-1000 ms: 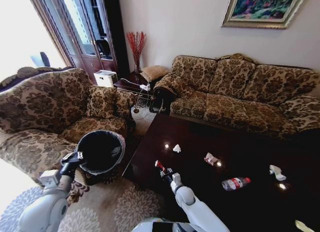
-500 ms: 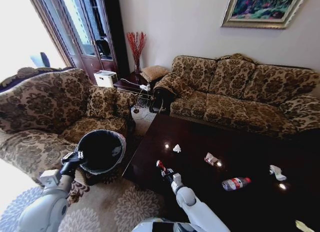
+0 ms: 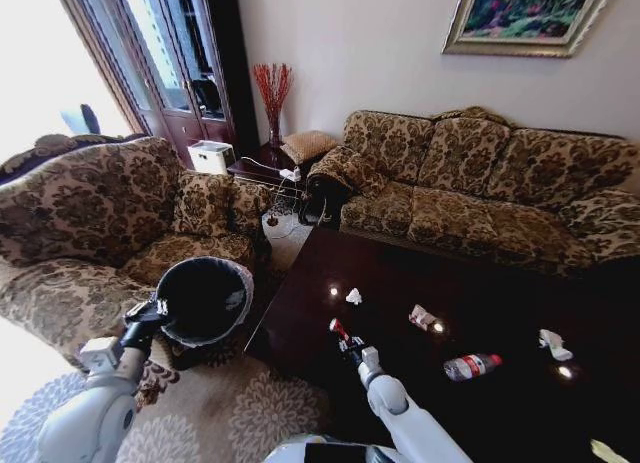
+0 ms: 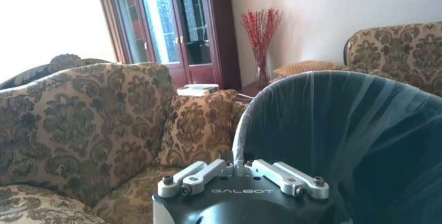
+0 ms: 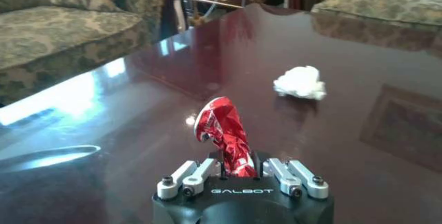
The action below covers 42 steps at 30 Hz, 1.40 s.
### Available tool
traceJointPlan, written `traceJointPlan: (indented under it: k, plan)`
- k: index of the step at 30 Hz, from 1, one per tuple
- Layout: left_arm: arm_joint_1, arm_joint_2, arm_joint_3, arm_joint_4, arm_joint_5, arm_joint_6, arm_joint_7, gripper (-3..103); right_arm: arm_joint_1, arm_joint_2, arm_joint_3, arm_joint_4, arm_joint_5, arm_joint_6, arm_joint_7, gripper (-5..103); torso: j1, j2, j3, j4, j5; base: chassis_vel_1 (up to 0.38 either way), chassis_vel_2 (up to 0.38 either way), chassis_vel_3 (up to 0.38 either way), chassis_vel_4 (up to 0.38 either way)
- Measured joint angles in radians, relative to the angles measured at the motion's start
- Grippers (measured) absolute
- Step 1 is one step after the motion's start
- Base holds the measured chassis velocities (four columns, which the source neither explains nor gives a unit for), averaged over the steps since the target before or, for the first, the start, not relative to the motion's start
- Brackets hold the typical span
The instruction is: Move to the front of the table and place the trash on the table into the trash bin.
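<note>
The right gripper (image 5: 238, 171) is clamped on the lower end of a crushed red can (image 5: 222, 140), held over the near left part of the table (image 3: 400, 283); the can's long axis runs up and away from the fingers, its free end tilted left, away from a white paper wad (image 5: 300, 83) lying farther along the glossy top. In the head view the can (image 3: 339, 332) shows only as a small red sliver at the gripper (image 3: 347, 345), its shape hard to read. The left gripper (image 4: 241, 174) pinches the rim of the trash bin (image 3: 205, 300), holding it beside the table's left edge with its black-lined mouth tipped toward the table. On the table lie 1 bottle (image 3: 471, 366) on its side, long axis roughly left-right, a crumpled wrapper (image 3: 422, 317), and another wad (image 3: 553, 342). The bin's base is hidden behind its own rim.
</note>
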Motion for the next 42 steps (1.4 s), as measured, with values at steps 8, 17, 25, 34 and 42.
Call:
traceJointPlan:
  k: [8,17,25,34,42]
  plan:
    - [-0.001,0.001,0.003,-0.004,-0.001,0.000,0.000,2,-0.036,-0.030,0.057,0.062,-0.024,0.012,0.008,22,0.000,0.000,0.000,0.0001,0.0000,0.000,0.000,0.000,0.000]
    - [-0.002,0.010,0.031,-0.010,0.000,-0.006,0.000,2,-0.088,-0.026,0.116,0.136,-0.177,0.119,-0.015,22,0.000,0.000,0.000,0.0002,0.0002,0.000,0.000,0.000,0.000]
    - [-0.030,0.082,0.092,-0.002,-0.022,-0.006,0.012,2,-0.106,-0.067,0.194,0.345,-0.157,0.109,-0.028,22,0.000,0.000,0.000,0.0004,-0.0002,0.000,0.000,0.000,0.000]
    - [-0.077,0.292,0.151,0.038,-0.136,0.023,0.036,2,-0.045,-0.219,0.253,0.593,0.079,-0.016,-0.016,22,0.000,0.000,0.000,-0.0011,-0.0003,0.000,0.000,0.000,0.000]
    - [-0.238,0.477,0.299,0.081,-0.253,0.068,0.030,2,0.087,-0.409,0.241,0.793,0.424,-0.125,-0.006,22,0.000,0.000,0.000,-0.0011,-0.0005,0.000,0.000,0.000,0.000]
